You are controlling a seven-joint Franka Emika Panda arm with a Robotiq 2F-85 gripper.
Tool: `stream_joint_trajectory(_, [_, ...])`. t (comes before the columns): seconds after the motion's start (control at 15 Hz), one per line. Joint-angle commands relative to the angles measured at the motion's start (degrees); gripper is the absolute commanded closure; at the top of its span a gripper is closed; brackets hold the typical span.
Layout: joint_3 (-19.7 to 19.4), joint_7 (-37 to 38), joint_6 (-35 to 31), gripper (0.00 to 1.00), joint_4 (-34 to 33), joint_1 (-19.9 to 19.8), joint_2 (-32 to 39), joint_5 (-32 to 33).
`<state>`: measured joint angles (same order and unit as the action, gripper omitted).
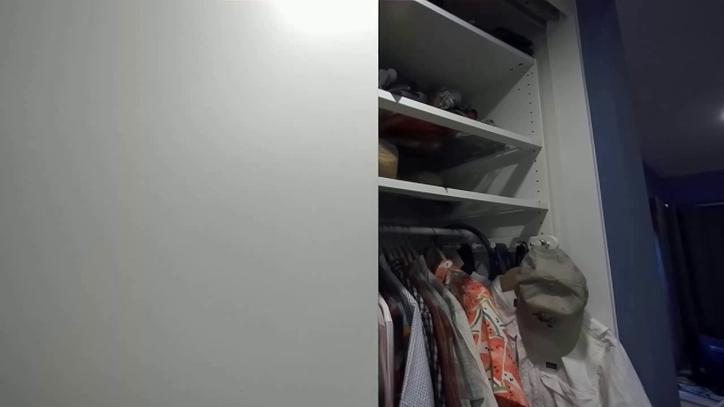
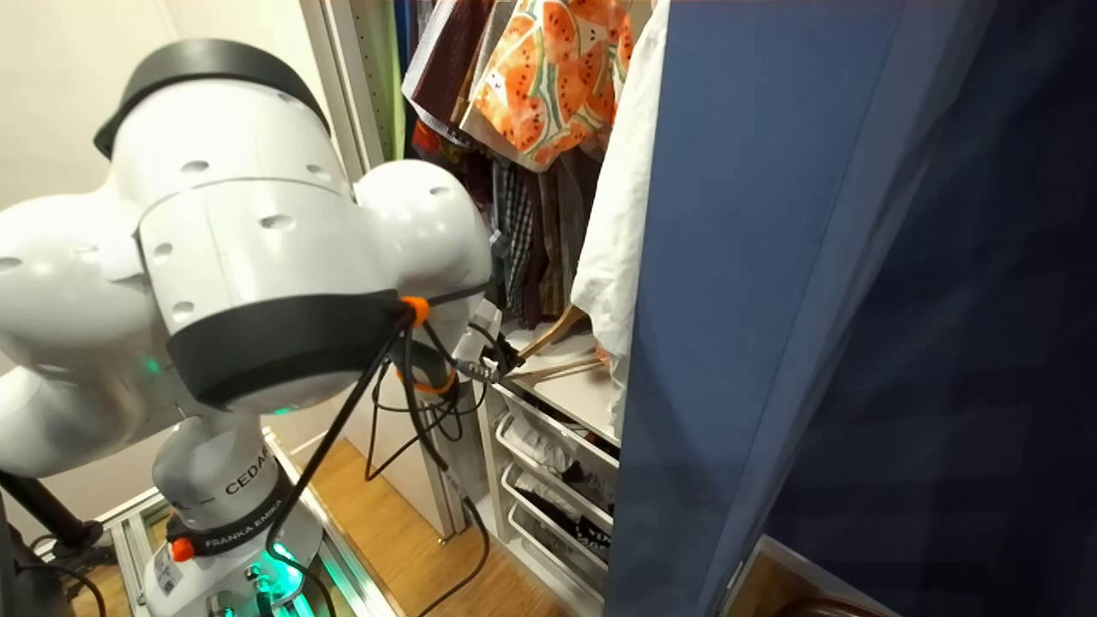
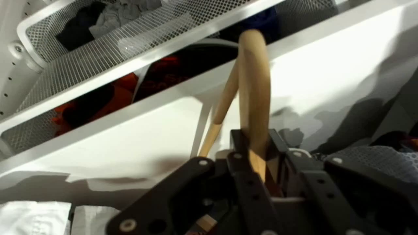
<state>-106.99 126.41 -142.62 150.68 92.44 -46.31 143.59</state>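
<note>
Tan, round-ended wooden hanger point(image 3: 254, 85)

All 3 views face the closet point(image 1: 464, 124), the wrist view just behind the hand point(image 3: 258, 140).

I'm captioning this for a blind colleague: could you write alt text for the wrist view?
A black gripper holds what looks like a wooden hanger, with a white shelf behind it. Beyond the shelf's edge, toward the upper left, white-framed mesh drawers contain black, gray and orange-red fabric.
</note>
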Motion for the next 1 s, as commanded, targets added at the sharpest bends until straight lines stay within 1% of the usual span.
stream_joint_trajectory(0.0, [-3.13,-5.89,3.95,0.95,-0.10,-1.14,-9.22,-0.42])
stream_joint_trajectory(0.13, [-4.03,-7.32,5.71,0.95,-0.26,-1.79,-12.06,-0.35])
stream_joint_trajectory(0.47, [-4.06,-10.18,9.14,0.95,-0.12,-4.30,-17.02,-0.07])
stream_joint_trajectory(0.53, [-4.51,-10.73,9.58,0.80,-0.02,-4.76,-17.88,0.07])
stream_joint_trajectory(0.6, [-4.25,-11.52,9.91,0.54,0.05,-5.30,-18.43,0.02])
stream_joint_trajectory(0.67, [-4.20,-12.17,10.59,0.55,0.07,-5.68,-18.96,0.10])
stream_joint_trajectory(0.73, [-4.33,-12.94,11.03,0.51,0.05,-6.18,-19.53,0.14])
stream_joint_trajectory(0.8, [-4.51,-13.58,11.88,0.45,0.11,-6.58,-19.96,0.19])
stream_joint_trajectory(0.87, [-4.65,-14.43,12.85,0.84,0.15,-6.80,-20.20,0.22])
stream_joint_trajectory(0.93, [-4.74,-15.13,13.55,0.83,0.15,-7.11,-20.74,0.22])
